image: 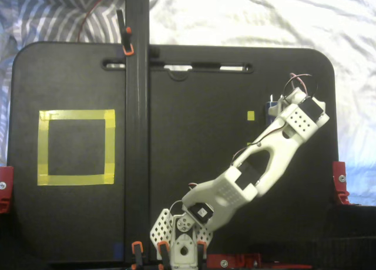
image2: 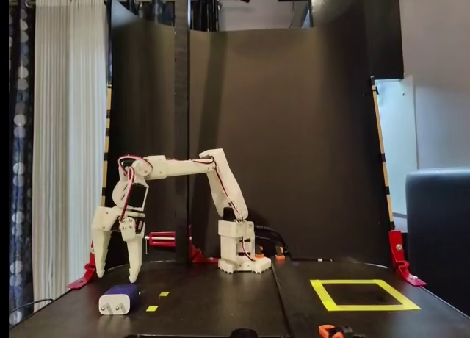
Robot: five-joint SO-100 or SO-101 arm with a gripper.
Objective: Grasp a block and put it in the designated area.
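The block [image2: 119, 300], dark navy with a white pronged face, lies on the black table at the front left of a fixed view. My gripper [image2: 116, 277] hangs open just above it, pointing down, one finger to each side and apart from it. In the fixed view from above, only a sliver of the block [image: 270, 108] shows beside the white wrist [image: 301, 117], which hides the fingertips. The designated area [image: 76, 114], a yellow tape square, lies far left from above and at the right [image2: 367, 306] in the front view, with nothing inside it.
A tall black post [image: 136, 105] stands upright behind the arm, on the side away from the tape square. Small yellow markers [image2: 152, 308] [image: 251, 115] lie near the block. Red clamps [image: 339, 182] sit at the table edges. A black backdrop [image2: 294, 132] stands behind the arm's base [image2: 236, 253].
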